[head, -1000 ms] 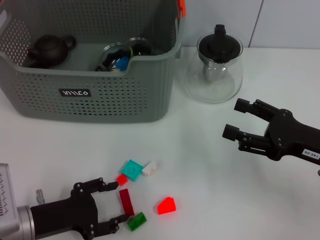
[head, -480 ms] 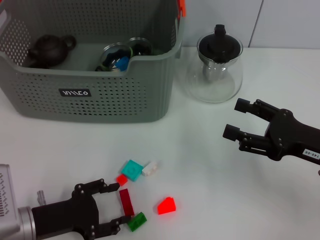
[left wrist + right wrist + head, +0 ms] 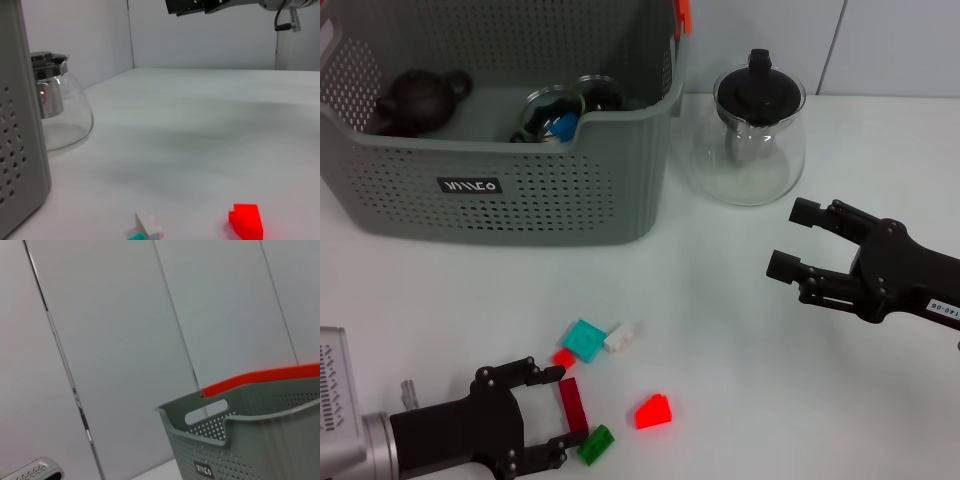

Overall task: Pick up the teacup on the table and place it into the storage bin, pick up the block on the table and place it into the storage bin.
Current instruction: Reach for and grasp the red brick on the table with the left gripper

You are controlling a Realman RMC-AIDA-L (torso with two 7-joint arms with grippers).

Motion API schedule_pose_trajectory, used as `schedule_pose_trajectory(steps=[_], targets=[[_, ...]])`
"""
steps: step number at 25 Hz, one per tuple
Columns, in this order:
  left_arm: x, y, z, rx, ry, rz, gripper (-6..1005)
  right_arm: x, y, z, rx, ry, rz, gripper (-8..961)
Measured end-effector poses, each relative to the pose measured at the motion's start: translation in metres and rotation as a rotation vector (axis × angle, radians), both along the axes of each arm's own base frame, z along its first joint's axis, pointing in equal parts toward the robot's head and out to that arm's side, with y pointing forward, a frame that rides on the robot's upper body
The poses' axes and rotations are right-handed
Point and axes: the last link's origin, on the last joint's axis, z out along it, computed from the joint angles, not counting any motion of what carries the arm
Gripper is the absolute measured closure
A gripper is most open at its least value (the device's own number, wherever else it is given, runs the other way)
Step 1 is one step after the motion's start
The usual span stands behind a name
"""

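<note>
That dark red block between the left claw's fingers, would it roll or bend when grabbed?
Probably neither. The dark red block looks flat-sided and rigid, lying long and low on the table. Being narrow, it might twist between the open left end effector.

A lab-like test space: bare white table (image 3: 740,330), plain panelled walls (image 3: 115,340).

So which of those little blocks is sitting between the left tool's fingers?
The dark red bar. It alone lies inside the open left tool; the other blocks lie outside it.
</note>
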Motion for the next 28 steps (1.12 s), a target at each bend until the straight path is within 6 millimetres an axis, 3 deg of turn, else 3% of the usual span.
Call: schedule_pose_trajectory(steps=[28], targets=[[0.0017,0.0003,-0.0027,-0.007,-0.005,-0.002,184,0.0024,-0.0015,0.0007,0.0,-0.003,-0.006,9]])
